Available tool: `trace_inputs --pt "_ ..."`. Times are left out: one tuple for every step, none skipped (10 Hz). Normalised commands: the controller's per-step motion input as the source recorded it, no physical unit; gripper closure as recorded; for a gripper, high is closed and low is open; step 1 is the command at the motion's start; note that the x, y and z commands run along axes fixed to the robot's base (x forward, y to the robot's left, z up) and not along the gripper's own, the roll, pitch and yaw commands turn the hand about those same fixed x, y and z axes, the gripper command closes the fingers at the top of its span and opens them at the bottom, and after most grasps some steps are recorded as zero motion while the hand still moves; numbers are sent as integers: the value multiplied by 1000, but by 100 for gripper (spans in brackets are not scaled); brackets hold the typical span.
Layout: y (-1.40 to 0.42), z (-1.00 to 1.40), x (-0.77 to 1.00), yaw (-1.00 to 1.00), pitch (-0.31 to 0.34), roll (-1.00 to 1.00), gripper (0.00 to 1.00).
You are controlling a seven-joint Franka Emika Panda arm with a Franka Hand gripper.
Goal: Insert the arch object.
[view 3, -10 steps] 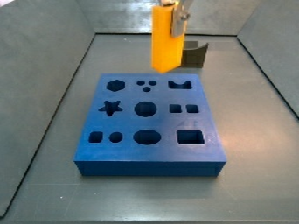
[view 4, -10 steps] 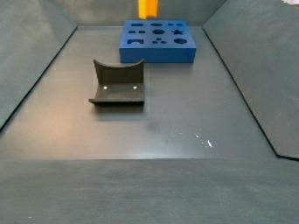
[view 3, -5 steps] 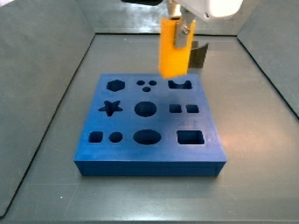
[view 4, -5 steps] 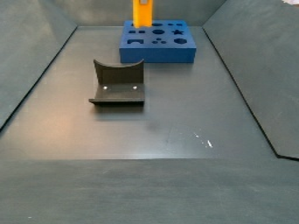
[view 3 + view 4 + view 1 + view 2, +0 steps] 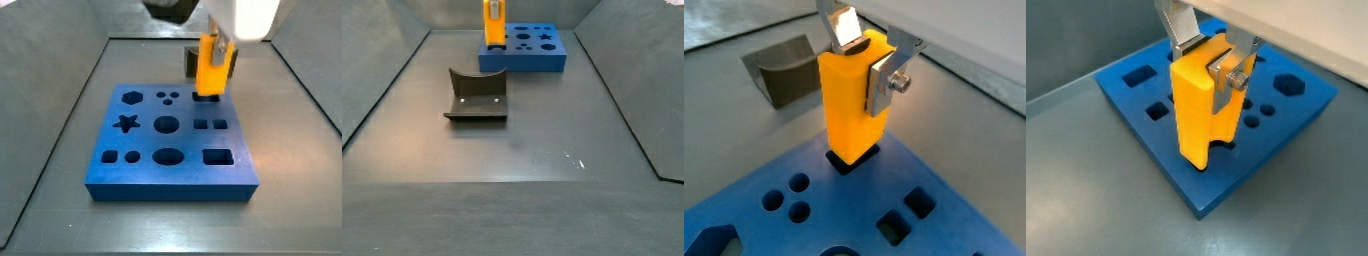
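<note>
My gripper [image 5: 867,55] is shut on the arch object [image 5: 851,105], a tall orange-yellow block, held upright by its top. Its lower end hovers just above the arch-shaped hole in the blue board [image 5: 764,235], at the board's far right corner in a side view [image 5: 210,96]. In a wrist view the block's [image 5: 1205,105] notch and two legs show just above the blue board [image 5: 1133,85]. The gripper [image 5: 214,42] hangs over the blue board [image 5: 147,165] with the arch object [image 5: 211,70] in it. In a side view the arch object [image 5: 494,24] stands at the blue board's [image 5: 529,58] left corner.
A dark grey-brown block with a curved scoop [image 5: 477,93] lies on the grey floor away from the board; it shows beyond the board in a wrist view [image 5: 784,68]. Grey walls enclose the floor [image 5: 529,150]. The board has several other shaped holes [image 5: 166,125].
The gripper has carried the arch object to the right and down, from above the board's far edge to the arch-shaped hole, where its lower end now hovers just above the board.
</note>
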Motion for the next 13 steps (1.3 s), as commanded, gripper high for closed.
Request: trace_inputs --pt "0 -289 -54 -286 -51 0 100" --pt "0 -83 -149 -111 -17 0 100" --pt "-11 -97 -20 0 -43 0 100" --pt "0 -146 0 -71 0 0 100" --pt "-20 -211 0 -91 0 0 100" --pt "-6 -251 74 -126 0 0 100" --pt "-20 -263 123 -229 6 0 100" --pt "-23 -251 71 -283 0 0 100" --pt "-9 -251 3 -280 0 -19 100" --pt "0 -283 0 -174 0 -13 100" --pt "0 -306 0 -57 -30 0 100" --pt "-34 -326 0 -26 -67 40 100" --pt "0 -306 0 0 -143 0 100"
